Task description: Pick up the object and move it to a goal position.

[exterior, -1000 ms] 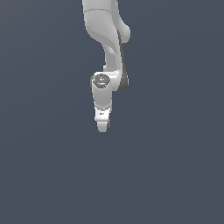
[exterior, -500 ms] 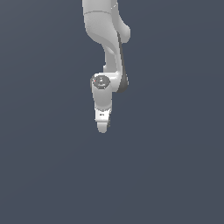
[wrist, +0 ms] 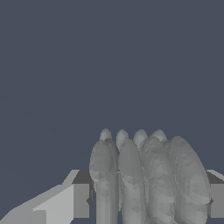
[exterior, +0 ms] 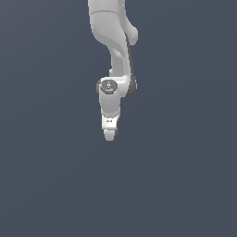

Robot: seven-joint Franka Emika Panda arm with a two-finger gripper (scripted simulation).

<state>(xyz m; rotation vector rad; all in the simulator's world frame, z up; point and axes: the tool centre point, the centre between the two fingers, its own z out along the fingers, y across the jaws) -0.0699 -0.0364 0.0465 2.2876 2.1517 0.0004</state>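
So from my seat the exterior view is basically just the Panda arm (exterior: 113, 41) hanging down over a flat grey-blue floor (exterior: 46, 185), with the gripper (exterior: 109, 134) pointing straight down and nothing else anywhere in the scene, no goal marker that I can spot. The wrist view is where it gets interesting: there's a pale grey lumpy object (wrist: 146, 179), looks like a bunch of ribbed, finger-like lobes side by side, sitting right between the two finger blocks (wrist: 81, 199). One block is on each side of it and they seem to be pressed up against it, so I read the claw as clamped onto that thing, though I can't see the actual pad contact. In the exterior view the object blends into the white gripper tip, so I honestly can't pick it out there. Main worry from here: that shape is all rounded bulges, so the pads probably only bite on a couple of ridges. If I swing the arm fast toward the goal it could twist or squirt out. Also, with no visible target, I could easily park it in the wrong spot, and the bare floor gives me nothing to judge height against.
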